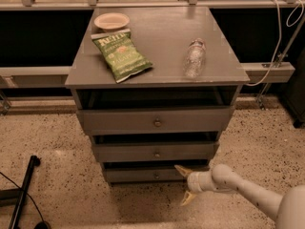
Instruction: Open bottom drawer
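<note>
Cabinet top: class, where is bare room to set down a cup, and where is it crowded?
Bare: the strip between the chip bag and the bottle, and the right edge past the bottle. Crowded: the back left corner, bowl beside bag. The open gripper sits low, by the bottom drawer.

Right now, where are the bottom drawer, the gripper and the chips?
bottom drawer (133, 175): camera view, front panel.
gripper (179, 185): camera view, between its open fingers, by drawer's right end.
chips (122, 56): camera view, bag's middle.
</note>
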Robot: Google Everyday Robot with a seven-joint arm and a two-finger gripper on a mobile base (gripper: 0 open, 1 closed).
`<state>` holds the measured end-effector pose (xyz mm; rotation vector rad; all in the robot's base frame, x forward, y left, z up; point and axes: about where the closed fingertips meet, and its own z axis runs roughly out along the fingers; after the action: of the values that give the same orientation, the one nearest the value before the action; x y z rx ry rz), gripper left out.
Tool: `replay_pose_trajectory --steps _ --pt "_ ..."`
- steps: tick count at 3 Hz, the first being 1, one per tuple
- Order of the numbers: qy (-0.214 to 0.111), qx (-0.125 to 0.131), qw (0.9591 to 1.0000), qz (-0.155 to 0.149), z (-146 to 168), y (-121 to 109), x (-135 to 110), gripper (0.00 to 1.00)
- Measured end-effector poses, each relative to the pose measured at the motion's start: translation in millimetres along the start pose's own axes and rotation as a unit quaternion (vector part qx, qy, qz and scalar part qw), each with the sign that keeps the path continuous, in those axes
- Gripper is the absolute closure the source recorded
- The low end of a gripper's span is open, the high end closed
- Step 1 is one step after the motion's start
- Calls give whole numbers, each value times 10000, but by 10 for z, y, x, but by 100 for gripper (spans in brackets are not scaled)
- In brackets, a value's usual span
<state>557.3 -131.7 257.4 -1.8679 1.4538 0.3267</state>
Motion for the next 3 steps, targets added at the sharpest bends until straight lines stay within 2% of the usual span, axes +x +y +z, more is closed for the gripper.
replay_pose_trajectory --steps 1,2,3 --pt "276 177 9992 223 204 -122 169 0" --pt "363 297 9982 378 389 -200 393 0" --pt "601 327 9970 354 495 -273 528 0"
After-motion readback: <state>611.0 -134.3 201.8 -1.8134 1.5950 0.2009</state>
